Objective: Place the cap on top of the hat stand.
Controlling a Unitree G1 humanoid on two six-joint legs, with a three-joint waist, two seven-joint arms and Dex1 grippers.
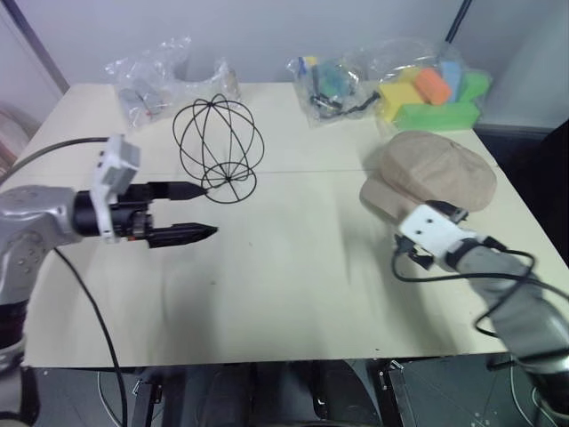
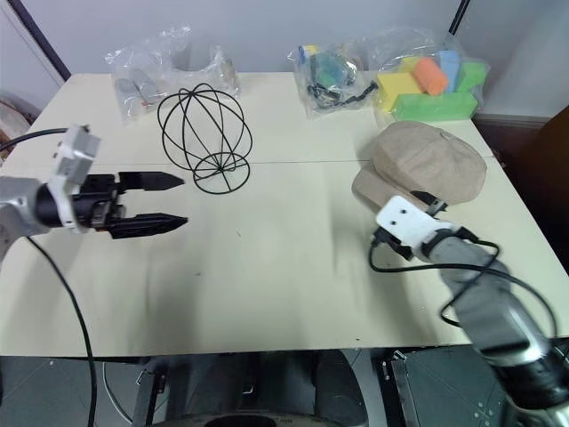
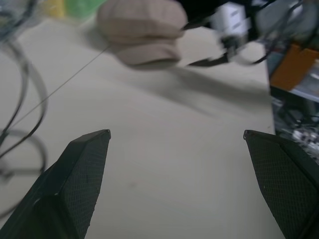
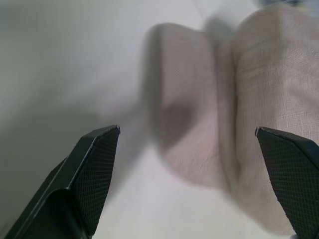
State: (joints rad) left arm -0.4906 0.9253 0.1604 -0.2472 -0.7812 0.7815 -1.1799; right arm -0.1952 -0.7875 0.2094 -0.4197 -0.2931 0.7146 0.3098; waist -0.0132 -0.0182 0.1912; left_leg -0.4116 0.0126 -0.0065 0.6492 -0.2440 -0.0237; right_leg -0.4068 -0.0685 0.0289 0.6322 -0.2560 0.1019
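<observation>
My right gripper [image 4: 187, 132], jaws spread and empty, sits just short of the soft beige fabric cap [image 1: 434, 173] at the frame's right, far nearer than my spread left gripper [image 1: 203, 211] beside the black wire-globe hat stand [image 1: 218, 149] upper left.

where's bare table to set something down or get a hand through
Free: the wide stretch between the left pincer and the cap, along the near table edge. Crowded: the far edge, with plastic bags, foam blocks, and the hat stand.
</observation>
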